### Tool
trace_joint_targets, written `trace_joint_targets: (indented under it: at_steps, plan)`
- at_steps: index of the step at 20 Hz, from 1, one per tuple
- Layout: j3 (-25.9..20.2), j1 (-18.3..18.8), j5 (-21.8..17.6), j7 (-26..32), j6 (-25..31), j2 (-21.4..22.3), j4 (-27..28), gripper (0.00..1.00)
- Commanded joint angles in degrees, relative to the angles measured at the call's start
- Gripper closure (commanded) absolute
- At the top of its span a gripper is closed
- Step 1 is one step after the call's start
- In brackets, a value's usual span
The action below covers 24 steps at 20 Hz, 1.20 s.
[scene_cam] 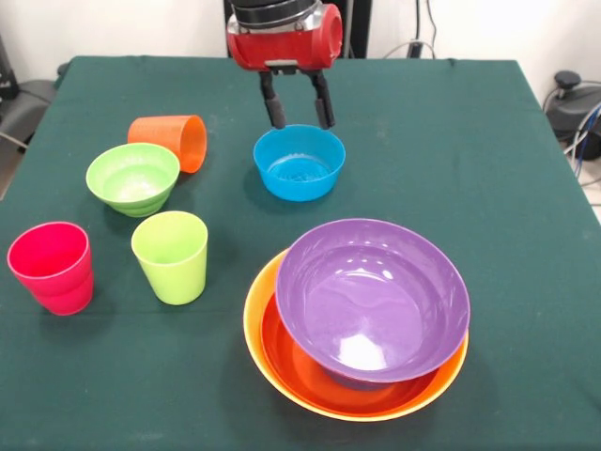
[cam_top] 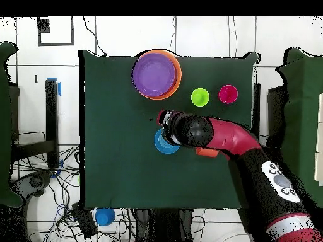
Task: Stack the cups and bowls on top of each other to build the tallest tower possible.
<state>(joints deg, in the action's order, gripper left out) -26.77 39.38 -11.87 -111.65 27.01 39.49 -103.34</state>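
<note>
On the tabletop (scene_cam: 488,141): three cups, pinkish red (scene_cam: 52,266), lime green (scene_cam: 171,256), orange (scene_cam: 170,141) lying tipped; a small green bowl (scene_cam: 132,178). At twelve o'clock, the tool (scene_cam: 298,116), spread and empty, straddles the blue bowl's (scene_cam: 299,163) far rim. Light, slick, probably stiff plastic; pinch the rim. Purple bowl (scene_cam: 372,299) leans in red-orange (scene_cam: 310,371), inside yellow-orange (scene_cam: 258,291).

Red arm (cam_top: 233,137), black joints, hand (scene_cam: 298,113) with two black fingers (scene_cam: 273,108)

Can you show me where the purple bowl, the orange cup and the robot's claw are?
purple bowl (scene_cam: 371,299): front view, on its shiny inside.
orange cup (scene_cam: 169,136): front view, on the side wall; it lies tipped over.
gripper (scene_cam: 298,115): front view, midway between its two black fingertips, open above the blue bowl (scene_cam: 299,165).
</note>
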Motion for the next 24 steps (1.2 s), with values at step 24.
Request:
trace_joint_targets:
  at_steps: [24]
  plan:
    - [12.28,-11.38,-1.89,-8.99,-22.12,-9.22,-9.70,0.00]
